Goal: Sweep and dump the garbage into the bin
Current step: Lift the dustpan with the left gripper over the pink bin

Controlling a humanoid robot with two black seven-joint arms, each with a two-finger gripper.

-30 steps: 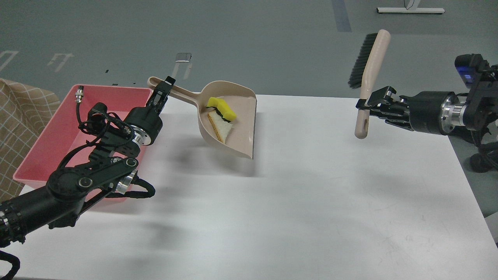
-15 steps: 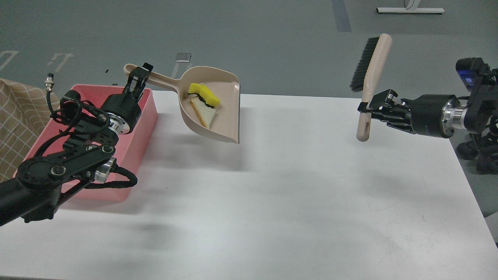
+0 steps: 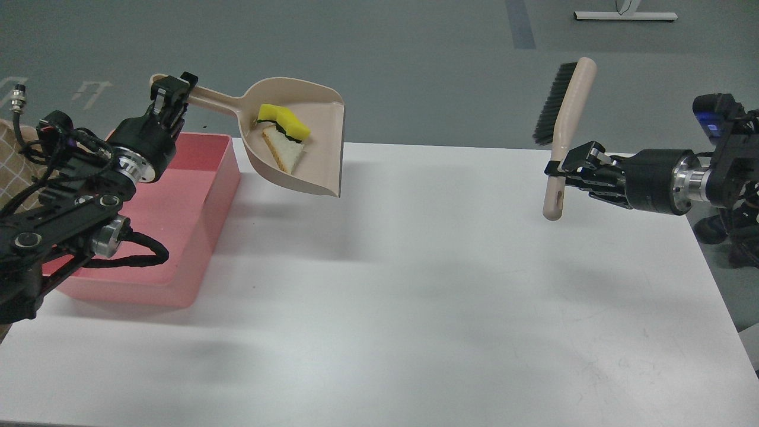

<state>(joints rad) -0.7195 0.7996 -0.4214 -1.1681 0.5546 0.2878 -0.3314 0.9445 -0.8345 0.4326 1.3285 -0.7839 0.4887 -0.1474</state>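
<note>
My left gripper (image 3: 172,95) is shut on the handle of a beige dustpan (image 3: 320,148) and holds it in the air, just right of the pink bin's (image 3: 201,196) far right corner. In the pan lie the yellow sponge (image 3: 284,120) with its dark green layer and the triangular white bread slice (image 3: 284,155). My right gripper (image 3: 560,172) is shut on the beige handle of a hand brush (image 3: 566,112) with black bristles, held upright above the table's right side. The bin stands on the table's left side and its visible inside is bare.
The white table (image 3: 415,284) spreads between the two arms. A beige checked cloth (image 3: 9,172) shows at the far left edge. Grey floor lies beyond the table's far edge.
My left arm has carried the dustpan with the sponge and bread up and to the left, toward the bin. The brush has shifted only slightly.
</note>
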